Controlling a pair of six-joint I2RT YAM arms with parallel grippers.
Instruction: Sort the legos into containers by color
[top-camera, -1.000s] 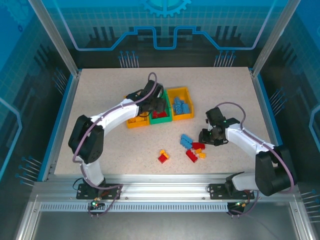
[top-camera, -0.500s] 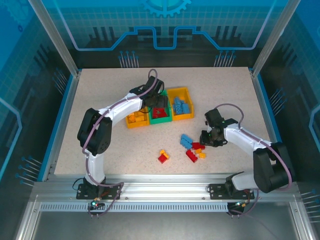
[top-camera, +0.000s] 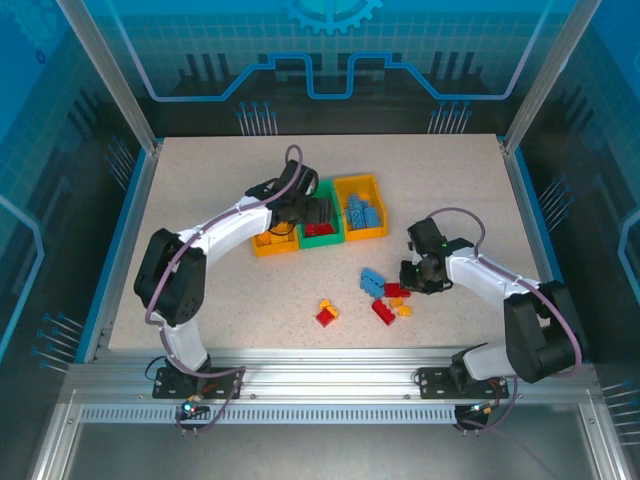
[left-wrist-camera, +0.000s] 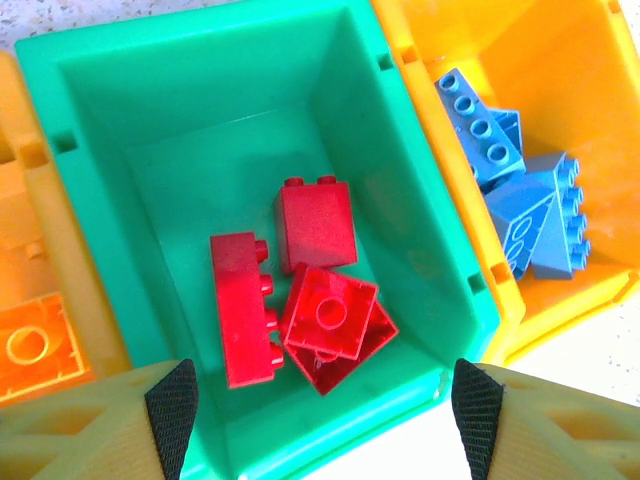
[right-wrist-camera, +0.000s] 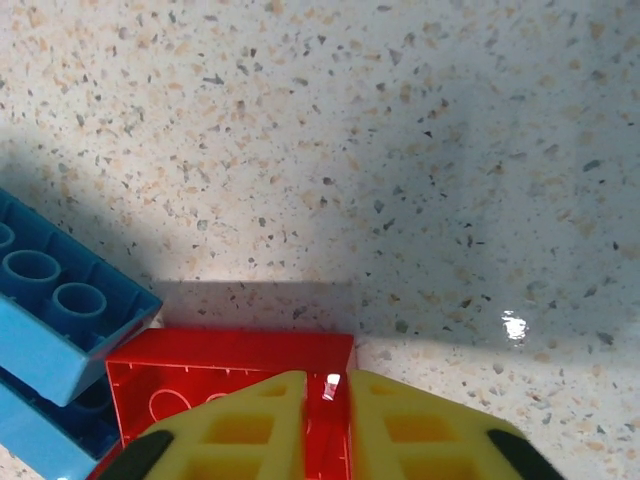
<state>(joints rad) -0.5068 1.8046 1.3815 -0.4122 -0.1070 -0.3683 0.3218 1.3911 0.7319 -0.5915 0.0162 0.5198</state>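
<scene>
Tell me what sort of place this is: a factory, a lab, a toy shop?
Most likely a robotics lab test cell: a speckled table fenced by an aluminium frame with blue see-through panels, two white arms bolted at its near edge, and toy bricks with small bins as practice pieces.

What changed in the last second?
The left gripper opened over the green bin. The right gripper edged down and shut on a red brick on the table. The other loose bricks stayed put.
</scene>
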